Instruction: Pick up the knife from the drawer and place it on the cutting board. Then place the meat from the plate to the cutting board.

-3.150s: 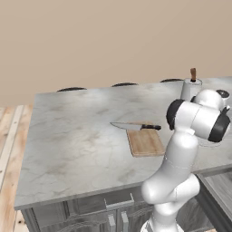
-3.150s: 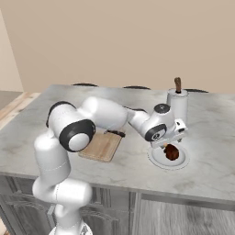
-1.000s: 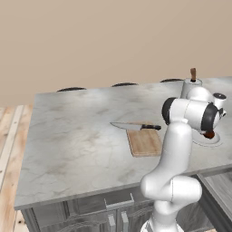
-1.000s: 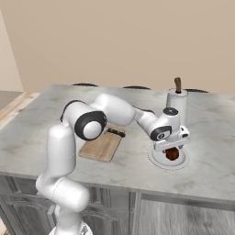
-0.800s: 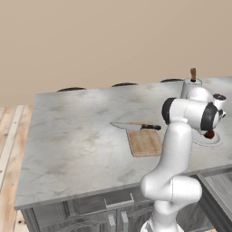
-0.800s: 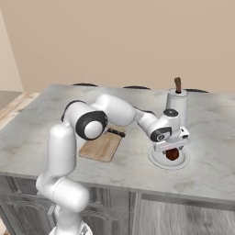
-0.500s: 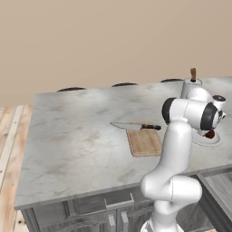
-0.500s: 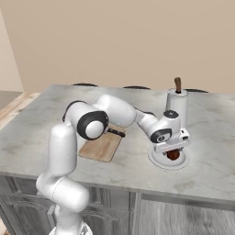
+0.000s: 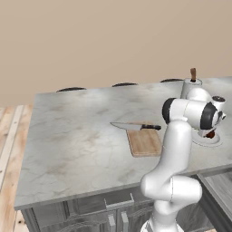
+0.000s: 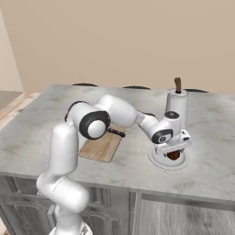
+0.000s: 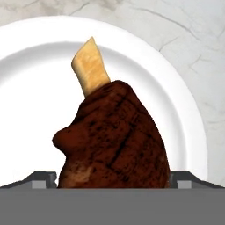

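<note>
On the marble counter, towards its right end, we find the gripper lowered over the plate. In the hand view the meat lies on the plate, its tan bone end pointing away from the camera. The two fingertips show only as small grey corners, one at each side of the lump, spread wide with the meat between them. We cannot tell whether either tip touches the meat; its lower part is cut off at the bottom of that view.

From the right base view the meat shows only as a dark reddish patch beneath the hand, and much of the plate is covered by the hand. From the left base view the arm's last joints hide most of the plate, and the meat is a small dark spot beside them.

The board lies left of the plate, apart from it. The knife rests across its far edge, black handle towards the plate, blade tip reaching past the board's left side onto the counter. In the right base view the arm covers much of the board, and only the knife's handle is clear.

A tall white cylinder with a brown top stands just behind the plate.

The drawer front is in view below the counter edge in the left base view, partly behind the arm's base; whether it is fully closed we cannot make out.
</note>
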{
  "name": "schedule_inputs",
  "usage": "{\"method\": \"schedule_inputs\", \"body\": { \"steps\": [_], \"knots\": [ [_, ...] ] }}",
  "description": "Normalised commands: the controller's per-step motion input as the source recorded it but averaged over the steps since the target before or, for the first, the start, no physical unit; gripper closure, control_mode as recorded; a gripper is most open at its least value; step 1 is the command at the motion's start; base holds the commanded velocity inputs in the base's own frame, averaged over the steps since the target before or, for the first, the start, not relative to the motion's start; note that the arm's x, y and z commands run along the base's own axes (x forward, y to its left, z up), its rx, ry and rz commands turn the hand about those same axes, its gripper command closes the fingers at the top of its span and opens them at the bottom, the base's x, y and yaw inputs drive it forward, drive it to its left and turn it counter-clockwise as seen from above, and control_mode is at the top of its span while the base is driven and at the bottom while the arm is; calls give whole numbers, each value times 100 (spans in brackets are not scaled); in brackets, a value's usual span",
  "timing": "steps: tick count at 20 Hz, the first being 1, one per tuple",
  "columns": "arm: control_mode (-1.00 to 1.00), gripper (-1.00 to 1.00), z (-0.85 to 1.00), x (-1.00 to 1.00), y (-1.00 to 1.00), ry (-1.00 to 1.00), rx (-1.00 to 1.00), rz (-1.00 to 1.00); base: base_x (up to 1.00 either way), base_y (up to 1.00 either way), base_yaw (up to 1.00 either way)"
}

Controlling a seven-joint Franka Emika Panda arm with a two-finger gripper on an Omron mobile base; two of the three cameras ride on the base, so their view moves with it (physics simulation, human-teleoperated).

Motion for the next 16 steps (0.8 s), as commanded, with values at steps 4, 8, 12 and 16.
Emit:
{"method": "schedule_inputs", "body": {
  "steps": [4, 8, 12, 16],
  "knots": [
    [-100, 100, -16, 0, 3, 10, 0, 0, 0, 0, 0],
    [-100, 100, 14, -4, 32, 0, 0, -1, 0, 0, 0],
    [-100, 100, 55, -3, 40, -3, 0, 0, 0, 0, 0],
    [-100, 100, 44, -10, 44, -3, 0, 0, 0, 0, 0]
  ]
}}
